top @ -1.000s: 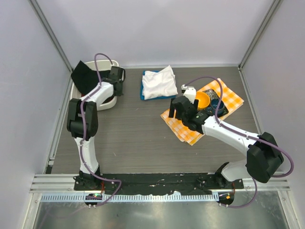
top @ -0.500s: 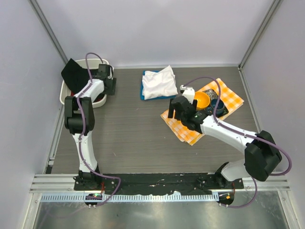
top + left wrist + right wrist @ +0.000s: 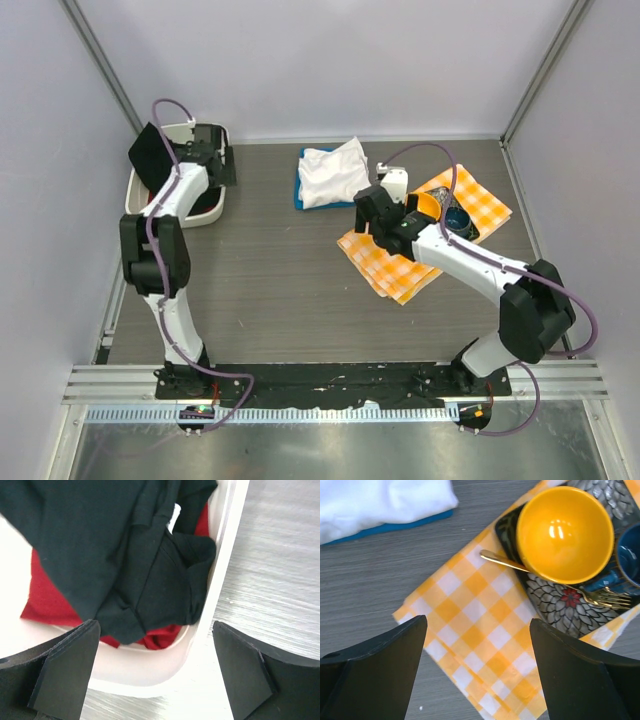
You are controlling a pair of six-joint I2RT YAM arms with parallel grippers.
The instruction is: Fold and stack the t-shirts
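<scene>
A black t-shirt (image 3: 100, 550) lies crumpled in a white bin (image 3: 150, 675) and hangs over its far left rim (image 3: 150, 152). My left gripper (image 3: 207, 158) hovers above the bin's right edge, open, with nothing between its fingers (image 3: 65, 672). A folded white t-shirt (image 3: 333, 175) rests on a blue t-shirt (image 3: 300, 200) at the back centre, and the right wrist view shows the white t-shirt (image 3: 380, 500) and the blue t-shirt's edge (image 3: 395, 527). My right gripper (image 3: 372, 208) hangs open and empty over the checked cloth, just right of that stack.
Red cloth (image 3: 45, 605) lies under the black shirt in the bin. An orange-and-white checked cloth (image 3: 485, 630) carries a patterned plate (image 3: 550, 600), a yellow bowl (image 3: 565, 530), a blue cup (image 3: 630, 555) and a gold fork (image 3: 605, 597). Walls enclose the table.
My left arm swung left and back over the bin and its jaws opened. The bin and black shirt now sit further left. My right gripper moved slightly toward the white shirt.
</scene>
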